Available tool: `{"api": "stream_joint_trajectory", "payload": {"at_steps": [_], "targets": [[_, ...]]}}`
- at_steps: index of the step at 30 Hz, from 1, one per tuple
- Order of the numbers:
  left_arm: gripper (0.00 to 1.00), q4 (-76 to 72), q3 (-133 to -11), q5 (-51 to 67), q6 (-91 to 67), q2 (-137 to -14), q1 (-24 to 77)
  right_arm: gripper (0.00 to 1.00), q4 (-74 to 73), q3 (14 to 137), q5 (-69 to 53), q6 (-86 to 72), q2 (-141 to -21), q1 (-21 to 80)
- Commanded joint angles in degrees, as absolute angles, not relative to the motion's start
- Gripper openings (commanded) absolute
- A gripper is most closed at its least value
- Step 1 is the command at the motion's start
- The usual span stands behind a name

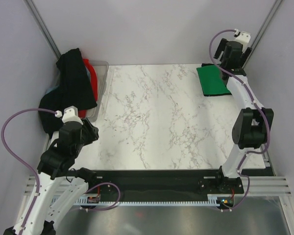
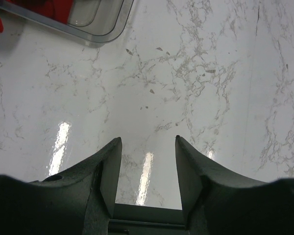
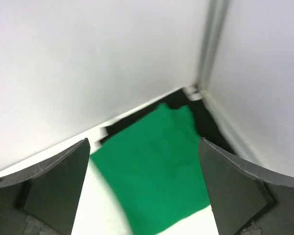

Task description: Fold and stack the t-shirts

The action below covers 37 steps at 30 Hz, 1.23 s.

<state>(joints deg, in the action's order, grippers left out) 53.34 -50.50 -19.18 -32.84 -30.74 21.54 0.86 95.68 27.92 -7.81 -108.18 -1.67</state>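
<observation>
At the far right corner of the table, a bright green t-shirt (image 1: 213,81) lies folded into a flat rectangle. Its far edge sits close to the back wall and its right edge runs under the right arm, near the side wall. In the right wrist view a strip of dark fabric shows just behind it in the corner; what that is I cannot tell.

Across the table at the far left, a bundle of black t-shirts (image 1: 71,83) is draped over a translucent plastic tub (image 1: 104,73) and spills down past the table's left edge. A red t-shirt (image 1: 93,78) shows inside the tub beside the black cloth.

Between the two sides, the white marble-patterned table top (image 1: 157,122) is bare from the back wall to the dark rail at the near edge.

Over the green shirt hangs the right gripper (image 3: 143,142), raised clear of the cloth. Its jaws are spread wide apart with nothing between them.

Near the table's left edge, just on the near side of the tub, the left gripper (image 2: 148,142) points out over the marble. Its jaws stand about halfway apart, and only bare table shows in the gap.
</observation>
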Motion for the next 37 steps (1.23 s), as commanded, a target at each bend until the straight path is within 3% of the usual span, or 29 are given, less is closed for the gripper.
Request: {"api": "stream_joint_trajectory", "payload": {"at_steps": [1, 6, 10, 22, 31, 37], "targets": [[0.55, 51.2, -50.2, -19.7, -34.4, -29.4, 21.2, 0.98, -4.4, 90.5, 17.4, -21.3, -99.9, -1.9], [0.55, 51.0, -50.2, -19.4, -34.2, -30.2, 20.7, 0.98, -7.8, 76.7, 0.2, -33.2, -88.6, -1.1], [0.55, 51.0, -50.2, -19.2, -34.1, -30.9, 20.4, 0.98, -9.4, 62.3, -1.1, -33.5, -77.9, 10.4], [0.56, 50.5, -50.0, -18.6, -33.8, -33.0, 20.5, 0.98, -18.1, 44.6, 28.0, -44.4, -58.5, 57.0], [0.57, 50.4, -49.8, -18.5, -33.9, -33.1, 20.6, 0.98, -19.2, 36.1, 31.2, -54.3, -55.3, 68.7], [0.57, 50.4, -49.7, -18.6, -33.9, -33.1, 20.6, 0.98, -14.1, 33.5, 32.7, -52.9, -54.4, 71.0]]}}
